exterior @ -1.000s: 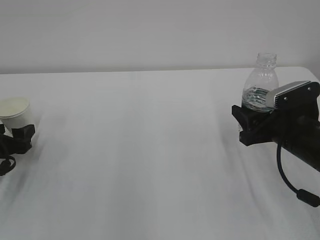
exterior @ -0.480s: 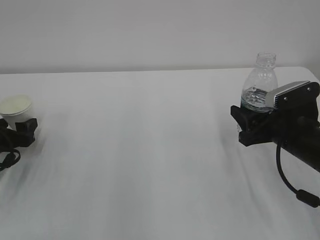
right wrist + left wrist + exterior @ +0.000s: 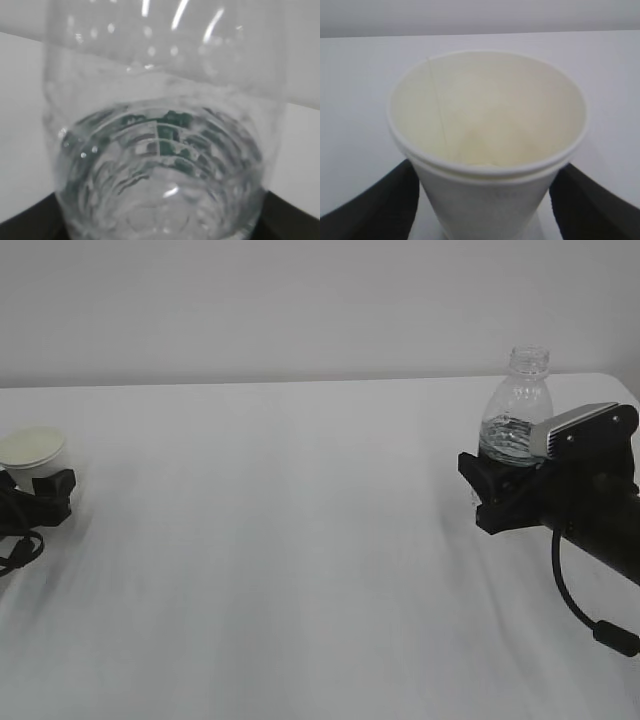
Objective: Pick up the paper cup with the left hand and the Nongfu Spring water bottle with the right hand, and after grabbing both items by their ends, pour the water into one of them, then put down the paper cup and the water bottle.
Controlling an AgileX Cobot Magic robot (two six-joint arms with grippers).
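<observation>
The paper cup (image 3: 32, 452), upright and seemingly dry, sits at the far left of the white tabletop (image 3: 290, 540), clasped low by my left gripper (image 3: 40, 495). Far right, my right gripper (image 3: 492, 490) clamps the water bottle (image 3: 517, 410), upright, part full. Both grasped; I judge pouring and setting down remain.

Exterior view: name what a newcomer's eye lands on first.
The clear water bottle at far right stands uncapped, part full, with the right gripper around its lower half. At the far left edge the small white paper cup sits between the left gripper's fingers. Between them lies bare white table.
</observation>
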